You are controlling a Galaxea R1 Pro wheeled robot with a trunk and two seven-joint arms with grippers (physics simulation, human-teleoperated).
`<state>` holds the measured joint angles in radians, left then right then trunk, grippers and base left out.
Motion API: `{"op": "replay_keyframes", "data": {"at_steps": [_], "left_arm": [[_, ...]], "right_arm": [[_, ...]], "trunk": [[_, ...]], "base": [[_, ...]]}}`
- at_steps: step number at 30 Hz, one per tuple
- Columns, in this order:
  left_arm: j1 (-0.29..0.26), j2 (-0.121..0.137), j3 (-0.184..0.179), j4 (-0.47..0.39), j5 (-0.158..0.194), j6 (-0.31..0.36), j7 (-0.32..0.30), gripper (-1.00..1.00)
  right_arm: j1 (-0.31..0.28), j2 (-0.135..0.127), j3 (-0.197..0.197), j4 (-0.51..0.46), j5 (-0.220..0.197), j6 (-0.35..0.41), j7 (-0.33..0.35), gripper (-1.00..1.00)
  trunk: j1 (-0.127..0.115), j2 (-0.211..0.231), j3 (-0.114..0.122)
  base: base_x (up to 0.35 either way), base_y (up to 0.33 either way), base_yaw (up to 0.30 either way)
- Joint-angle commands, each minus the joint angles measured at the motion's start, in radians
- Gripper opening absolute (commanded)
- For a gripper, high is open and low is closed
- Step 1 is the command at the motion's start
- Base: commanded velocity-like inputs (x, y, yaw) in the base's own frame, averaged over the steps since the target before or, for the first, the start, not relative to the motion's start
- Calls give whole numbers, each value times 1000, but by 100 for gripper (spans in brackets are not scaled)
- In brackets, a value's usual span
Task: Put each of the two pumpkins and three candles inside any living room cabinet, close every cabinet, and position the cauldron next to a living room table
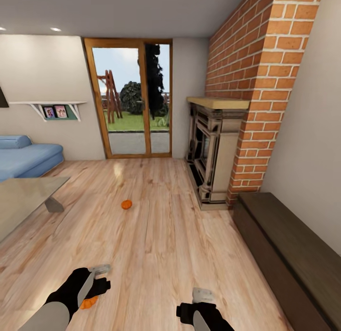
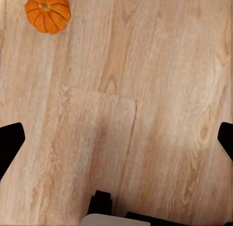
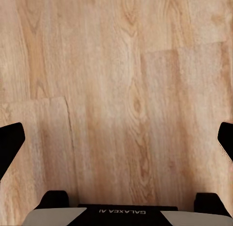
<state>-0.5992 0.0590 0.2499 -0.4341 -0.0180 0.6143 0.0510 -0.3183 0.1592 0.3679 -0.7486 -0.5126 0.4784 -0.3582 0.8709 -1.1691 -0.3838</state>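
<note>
Down at seven o'clock, the left gripper (image 1: 97, 279) half hides one pumpkin (image 1: 88, 302) on the floor (image 1: 156, 236); its jaws gape wide, empty. Another pumpkin (image 1: 126, 204) lies at eleven o'clock, right of the cut-off coffee table. Right gripper (image 1: 201, 300) likewise spread; the cabinet (image 1: 289, 250) runs off at four o'clock.

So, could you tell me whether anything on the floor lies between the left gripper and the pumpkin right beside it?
Nothing visible does. The left gripper hangs open over bare wooden floor, and the near pumpkin sits on the planks just off to its side, partly hidden behind the arm in the head view. The second pumpkin lies farther out, also in the open.
</note>
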Motion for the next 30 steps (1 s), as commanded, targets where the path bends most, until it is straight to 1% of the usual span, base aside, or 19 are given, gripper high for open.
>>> {"op": "replay_keyframes", "data": {"at_steps": [1, 30], "left_arm": [[-1, -1, 5, -2, -2, 5, 1, 100], [-1, -1, 5, -2, -2, 4, 1, 100]], "right_arm": [[-1, -1, 4, -1, -10, 2, -10, 100], [-1, -1, 4, -1, -11, 1, -10, 100]], "trunk": [[1, -1, -1], [1, -1, -1]], "base": [[336, 0, 1], [336, 0, 0]]}}
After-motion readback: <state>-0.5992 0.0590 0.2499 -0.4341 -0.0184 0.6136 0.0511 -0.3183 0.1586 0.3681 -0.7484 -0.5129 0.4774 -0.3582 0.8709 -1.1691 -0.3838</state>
